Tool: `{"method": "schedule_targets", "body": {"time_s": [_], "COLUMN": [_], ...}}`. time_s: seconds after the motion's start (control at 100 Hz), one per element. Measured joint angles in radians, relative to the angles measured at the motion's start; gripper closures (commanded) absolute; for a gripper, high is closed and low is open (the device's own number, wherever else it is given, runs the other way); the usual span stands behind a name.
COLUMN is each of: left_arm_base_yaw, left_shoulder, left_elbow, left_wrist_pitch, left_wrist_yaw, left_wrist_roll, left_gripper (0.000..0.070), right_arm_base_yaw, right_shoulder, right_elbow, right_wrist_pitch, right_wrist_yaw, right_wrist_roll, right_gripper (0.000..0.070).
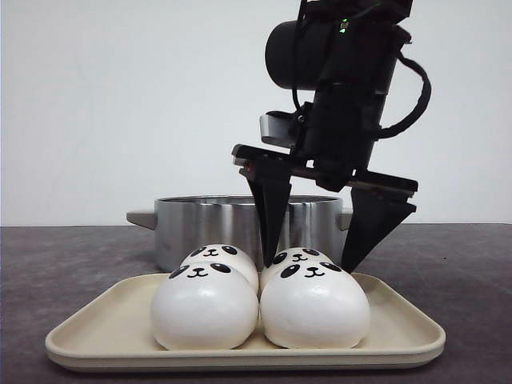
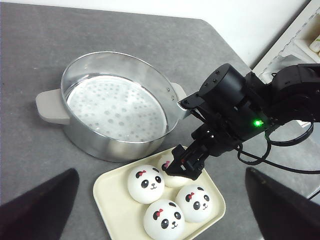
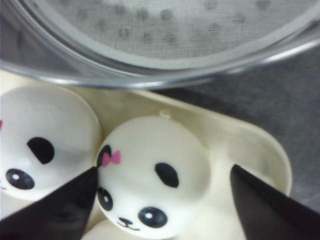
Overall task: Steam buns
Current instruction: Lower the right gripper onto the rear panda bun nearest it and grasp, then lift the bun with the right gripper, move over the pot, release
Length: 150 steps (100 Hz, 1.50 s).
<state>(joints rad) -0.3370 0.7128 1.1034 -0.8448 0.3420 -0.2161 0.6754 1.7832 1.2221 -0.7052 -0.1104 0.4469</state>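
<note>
Right hand (image 1: 308, 260): open, fingers spread to either side of the rear right bun (image 3: 152, 172), the one nearest the steamer pot (image 2: 117, 107). No contact can be confirmed; the fingertips sit at or just beside its flanks. The spread looks chosen to clear the dome before closing.

Buns (image 2: 170, 202): all four lie on the cream tray (image 1: 96, 324), packed touching in a square, directly below and in front of the right hand. The pot stands just beyond that hand on the desk (image 2: 40, 45), perforated insert bare, so no bun is loaded yet.

Left hand (image 2: 160, 210): open, holding nothing, hovering high and off to the side of the tray.

Risk, judged: the inner finger may nudge the neighbouring bun.
</note>
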Motion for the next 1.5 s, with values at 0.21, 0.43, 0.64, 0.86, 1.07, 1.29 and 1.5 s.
{"method": "schedule_targets", "body": {"time_s": [0.21, 0.43, 0.64, 0.86, 1.07, 1.29, 1.5], "left_arm_base_yaw": [0.0, -0.008, -0.008, -0.008, -0.008, -0.008, -0.008], "left_shoulder": [0.017, 0.034, 0.034, 0.033, 0.033, 0.034, 0.034], "left_elbow": [0.0, 0.0, 0.0, 0.0, 0.0, 0.0, 0.0], "left_wrist_pitch": [0.0, 0.0, 0.001, 0.029, 0.058, 0.057, 0.053], "left_wrist_yaw": [-0.004, -0.005, -0.018, -0.041, -0.048, -0.053, -0.055], "left_wrist_roll": [0.012, 0.016, 0.029, 0.034, 0.035, 0.035, 0.035], "left_gripper": [0.0023, 0.0023, 0.0023, 0.0023, 0.0023, 0.0023, 0.0023], "right_arm_base_yaw": [0.0, 0.001, 0.041, 0.09, 0.002, -0.107, -0.166], "right_shoulder": [0.008, 0.008, -0.137, -0.326, -0.234, 0.0, 0.223], "right_elbow": [0.0, 0.0, 0.031, 0.251, 0.468, 0.528, 0.523], "right_wrist_pitch": [0.003, 0.002, -0.032, -0.023, 0.043, 0.098, 0.128], "right_wrist_yaw": [-0.005, -0.01, -0.041, 0.031, 0.108, 0.108, 0.125], "right_wrist_roll": [0.0, -0.002, -0.02, -0.059, -0.144, -0.197, -0.212], "right_gripper": [0.0637, 0.0695, 0.0695, 0.0696, 0.0696, 0.0696, 0.0696]}}
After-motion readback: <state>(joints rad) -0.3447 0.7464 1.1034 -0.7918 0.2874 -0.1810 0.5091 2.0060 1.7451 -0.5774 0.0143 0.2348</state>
